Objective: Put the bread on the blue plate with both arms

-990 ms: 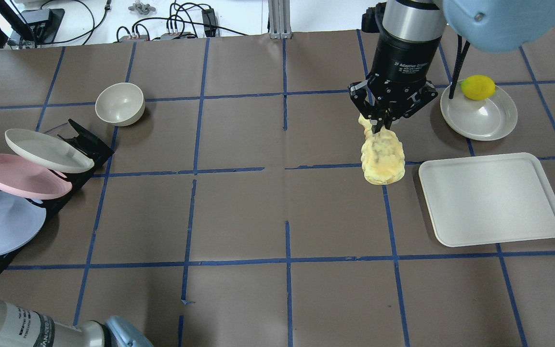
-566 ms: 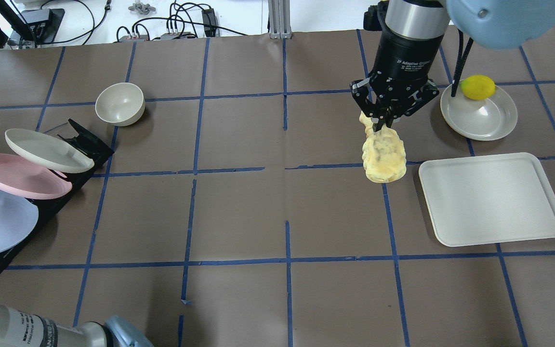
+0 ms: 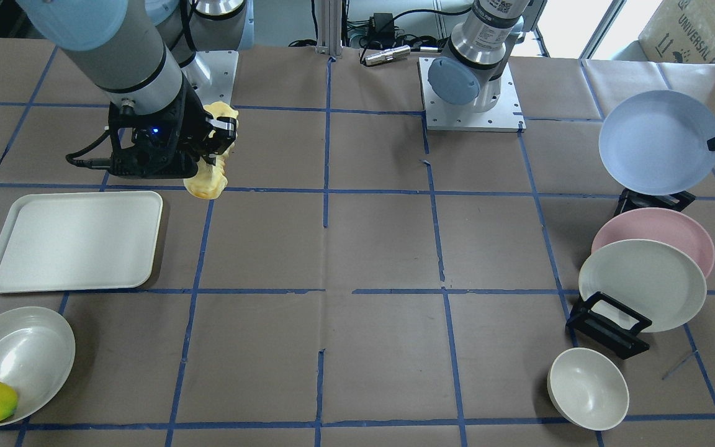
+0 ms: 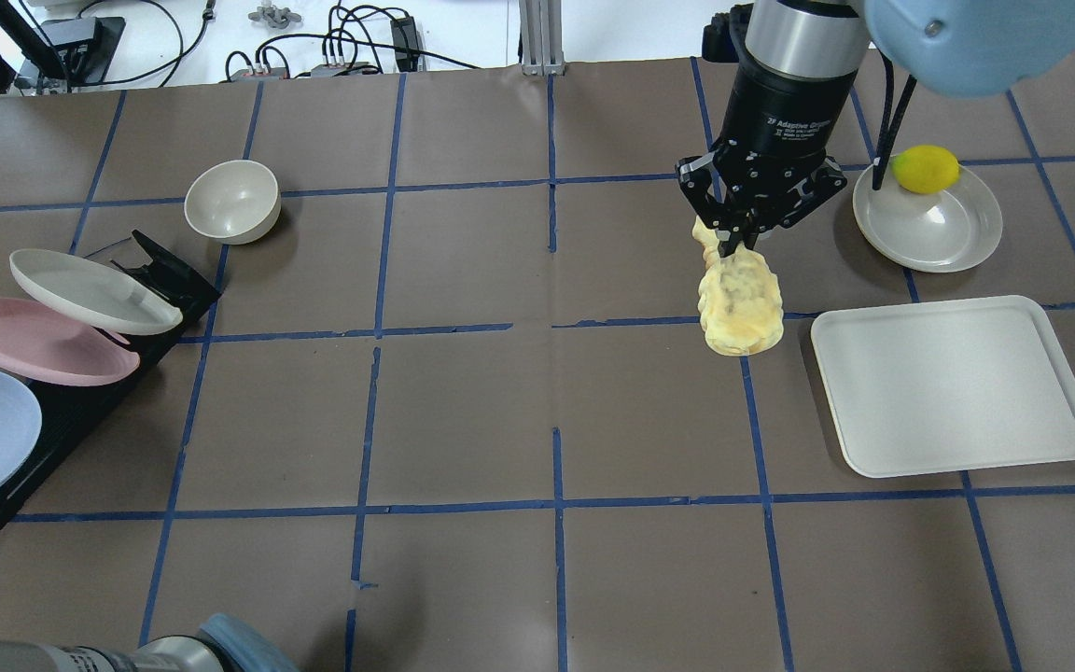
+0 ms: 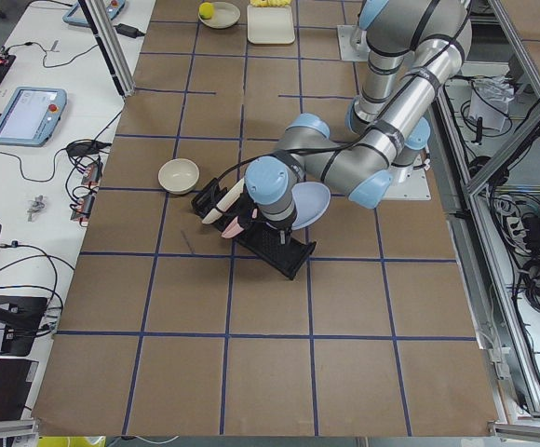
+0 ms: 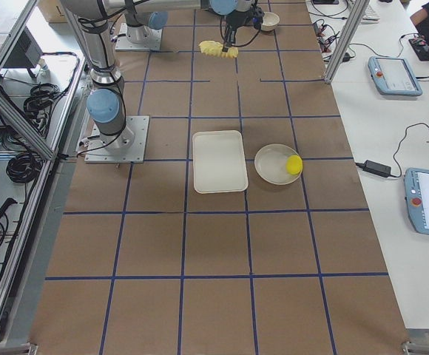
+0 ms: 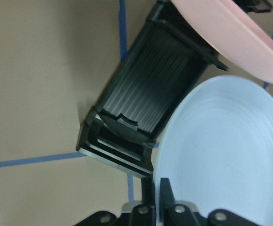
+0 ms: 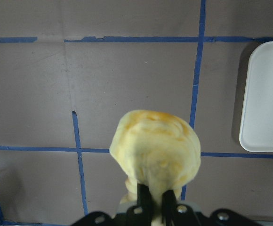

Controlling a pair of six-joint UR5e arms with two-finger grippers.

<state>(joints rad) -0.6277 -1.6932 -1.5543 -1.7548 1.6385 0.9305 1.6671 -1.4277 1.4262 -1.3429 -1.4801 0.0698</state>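
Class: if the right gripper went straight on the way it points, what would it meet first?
The right gripper points down, shut on the pale-yellow bumpy bread; beyond it, probably only the brown taped table.

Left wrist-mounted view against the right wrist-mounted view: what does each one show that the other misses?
Only the left wrist view shows the blue plate, its rim pinched in the left pincer, with the pink plate and the black rack beyond. Only the right wrist view shows the bread gripped in the right pincer, plus part of the white tray. Both share the brown table with its blue tape lines, and each looks out past its own shut pincer.
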